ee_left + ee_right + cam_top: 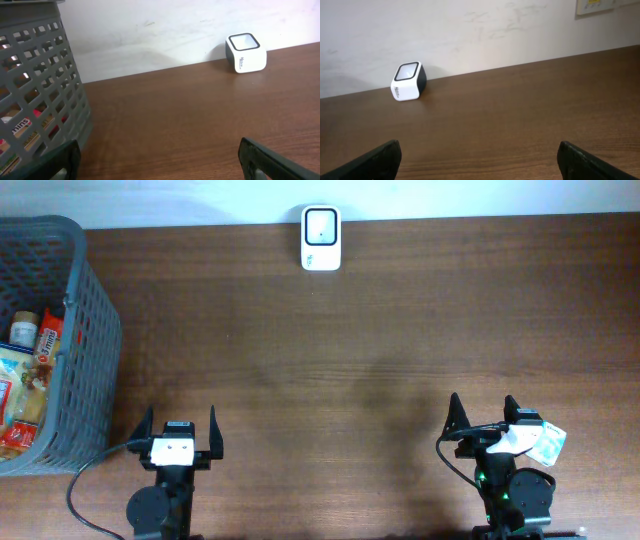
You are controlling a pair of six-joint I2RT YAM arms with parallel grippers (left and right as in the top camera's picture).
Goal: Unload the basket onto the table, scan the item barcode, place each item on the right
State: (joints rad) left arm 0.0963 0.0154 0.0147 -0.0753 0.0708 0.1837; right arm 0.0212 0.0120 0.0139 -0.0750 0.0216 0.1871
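Snack packets [40, 360] sit in the grey mesh basket [95, 330] at my left table edge, well apart from the white barcode scanner [321, 238] by the far wall. I see my left gripper [180, 418] and right gripper [483, 405] both spread wide, holding nothing.

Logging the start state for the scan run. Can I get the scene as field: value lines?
scanner: white, far edge of table, about centre
basket: grey mesh, far left
items: packaged goods, all but one inside basket
left fingers: open, empty, near edge
right fingers: open, empty, near edge
table: dark wood
scan: not started, no item picked
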